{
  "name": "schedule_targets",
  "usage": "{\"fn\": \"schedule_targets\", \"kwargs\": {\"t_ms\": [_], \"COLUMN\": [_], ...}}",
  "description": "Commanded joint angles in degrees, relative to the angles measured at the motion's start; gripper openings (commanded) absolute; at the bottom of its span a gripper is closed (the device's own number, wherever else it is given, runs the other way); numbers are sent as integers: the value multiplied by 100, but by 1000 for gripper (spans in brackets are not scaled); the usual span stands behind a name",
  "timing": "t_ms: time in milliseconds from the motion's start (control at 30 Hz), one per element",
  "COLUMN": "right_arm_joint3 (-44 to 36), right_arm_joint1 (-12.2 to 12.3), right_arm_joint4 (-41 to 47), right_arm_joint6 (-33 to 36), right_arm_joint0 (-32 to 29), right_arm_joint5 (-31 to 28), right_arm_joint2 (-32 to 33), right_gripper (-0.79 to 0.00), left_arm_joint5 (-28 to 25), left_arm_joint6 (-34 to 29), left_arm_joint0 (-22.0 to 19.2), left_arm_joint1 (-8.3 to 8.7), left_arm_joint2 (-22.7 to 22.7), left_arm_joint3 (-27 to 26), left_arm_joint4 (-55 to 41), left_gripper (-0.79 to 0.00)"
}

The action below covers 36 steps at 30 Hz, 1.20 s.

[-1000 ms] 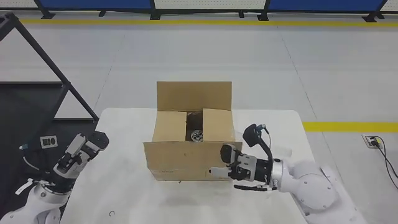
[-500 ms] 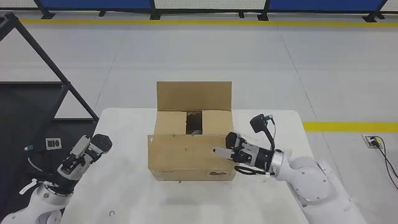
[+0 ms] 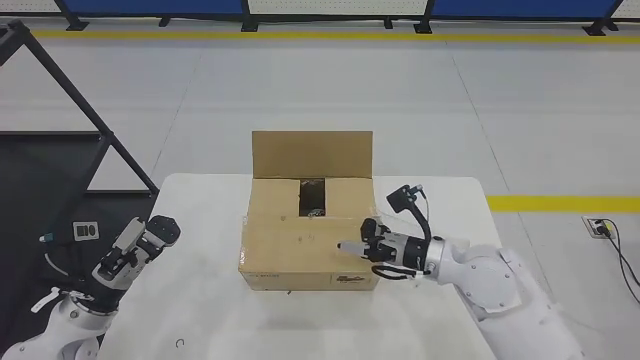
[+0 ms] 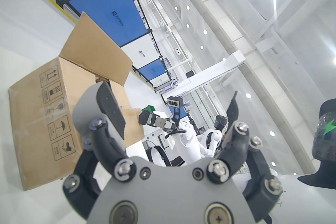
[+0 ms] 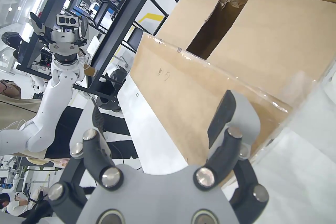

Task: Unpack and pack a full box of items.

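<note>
We count 5 handling pictograms (image 4: 56,114) in a column on the box (image 4: 31,151) side wall, left wrist view: up-arrows at top, then a goblet & an umbrella lower down; the other 2 we can't make out. On the front flap (image 5: 183,93) we see a small handwritten scribble (image 5: 164,74), illeg. In the top view a dark print patch (image 3: 350,278) sits low on the box front, too small to read. The blue wall panel (image 4: 105,12) has a dark logo w/ wordmark. A green lightning-bolt sign (image 4: 328,128) is on a black object (image 4: 325,149).
</note>
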Motion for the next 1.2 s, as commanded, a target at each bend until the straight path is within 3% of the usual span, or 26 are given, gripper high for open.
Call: {"fn": "schedule_targets", "kwargs": {"t_ms": [0,467,667,1033,1167], "right_arm_joint3": [7,-172,-198,-230,-218], "right_arm_joint1": [2,44,56,63,60], "right_arm_joint4": [16,41,36,36,33], "right_arm_joint6": [-19,31,43,57,19], "right_arm_joint0": [7,-94,-120,-125,-113], "right_arm_joint5": [-37,-146,-155,-109,-95], "right_arm_joint2": [12,111,121,82,57], "right_gripper": [0,0,0,0,0], "left_arm_joint5": [0,-36,-112,-579,-582], "left_arm_joint6": [0,69,-31,-973,-1057], "left_arm_joint0": [0,-103,-777,-2465,-2768], "left_arm_joint1": [0,1,22,54,50], "left_arm_joint2": [0,-12,198,873,1039], "left_arm_joint3": [0,-15,408,1846,2086], "left_arm_joint4": [0,200,772,1123,1218], "left_gripper": [0,0,0,0,0]}}
